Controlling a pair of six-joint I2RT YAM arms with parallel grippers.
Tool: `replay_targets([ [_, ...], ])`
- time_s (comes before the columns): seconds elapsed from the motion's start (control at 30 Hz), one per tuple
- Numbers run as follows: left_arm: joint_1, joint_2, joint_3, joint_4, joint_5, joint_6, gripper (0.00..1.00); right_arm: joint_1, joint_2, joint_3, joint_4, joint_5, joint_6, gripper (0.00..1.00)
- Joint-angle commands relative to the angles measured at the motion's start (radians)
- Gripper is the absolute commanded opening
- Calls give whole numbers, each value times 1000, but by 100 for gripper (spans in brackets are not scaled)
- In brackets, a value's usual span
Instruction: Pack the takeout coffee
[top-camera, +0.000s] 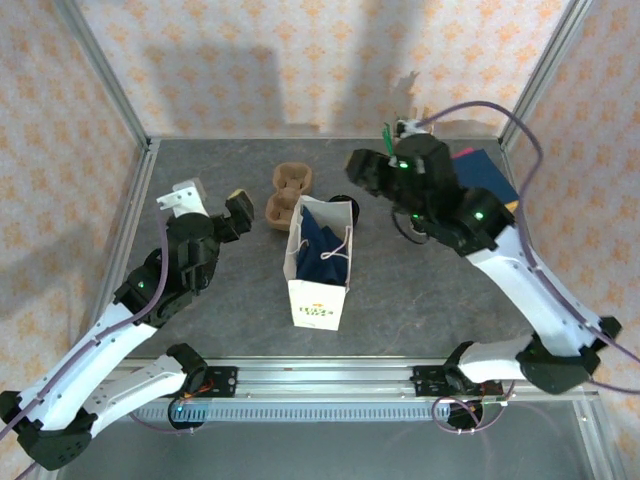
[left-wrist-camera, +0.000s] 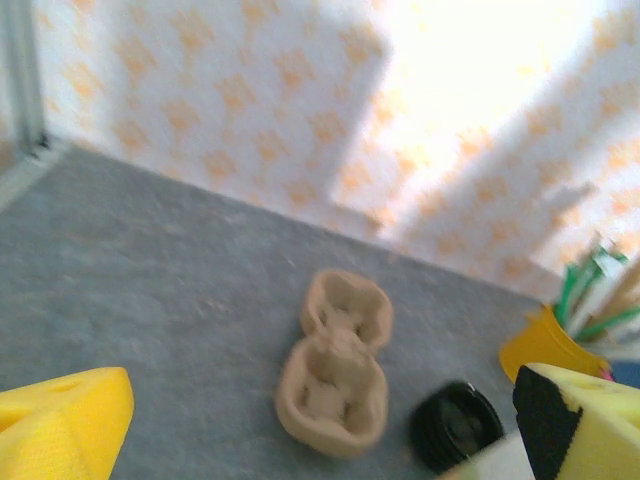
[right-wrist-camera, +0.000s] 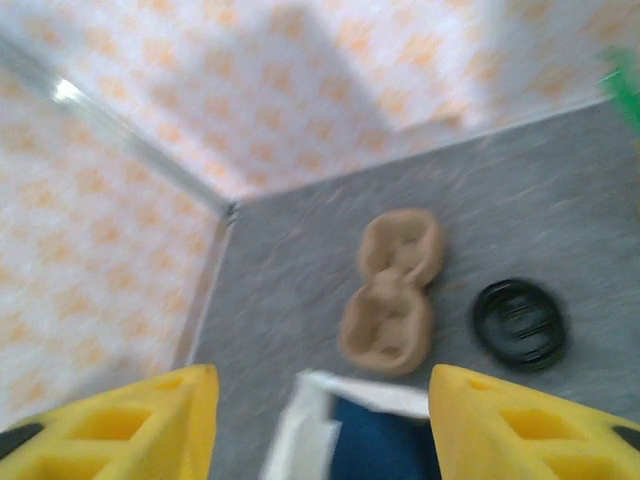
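Observation:
The takeout coffee (top-camera: 340, 203) stands behind the white paper bag (top-camera: 320, 265). Its round black lid (left-wrist-camera: 457, 427) faces up, and it also appears in the right wrist view (right-wrist-camera: 519, 323). The bag stands open mid-table with dark blue inside (right-wrist-camera: 385, 445). My left gripper (top-camera: 210, 200) hovers left of the bag, open and empty, with its yellow fingers (left-wrist-camera: 60, 420) far apart. My right gripper (top-camera: 370, 170) hangs above the bag's far end and beside the coffee. It is open, and its yellow fingers (right-wrist-camera: 520, 420) hold nothing.
A brown pulp cup carrier (top-camera: 290, 195) lies just left of the coffee, behind the bag. A yellow cup (left-wrist-camera: 545, 345) of sticks and straws stands at the back right. A dark blue flat item (top-camera: 485, 170) lies by the right wall. Metal frame posts edge the table.

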Motion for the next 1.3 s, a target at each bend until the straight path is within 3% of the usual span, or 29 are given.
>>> replay_targets([
  [0.0, 10, -57, -66, 181, -230, 186, 99, -92, -106, -165, 102, 96, -104, 65],
  [0.17, 39, -127, -254, 471, -337, 384, 99, -222, -312, -485, 278, 209, -244, 84],
  [0.3, 113, -134, -360, 583, -334, 427, 99, -298, -419, -702, 408, 280, -312, 98],
  [0.47, 264, -123, -523, 692, -240, 383, 99, -387, -498, -975, 621, 381, -360, 100],
  [0.6, 351, -90, -680, 817, -192, 345, 99, -462, -502, -1171, 819, 366, -401, 100],
  [0.83, 416, 14, -870, 1057, -176, 366, 99, -596, -432, -1397, 1141, 270, -367, 100],
  [1.03, 465, 168, -878, 1165, -78, 325, 99, -603, -243, -1481, 1448, 213, -412, 100],
  [1.27, 521, 342, -917, 1535, 37, 362, 99, -603, -31, -1488, 1762, 155, -530, 100],
])
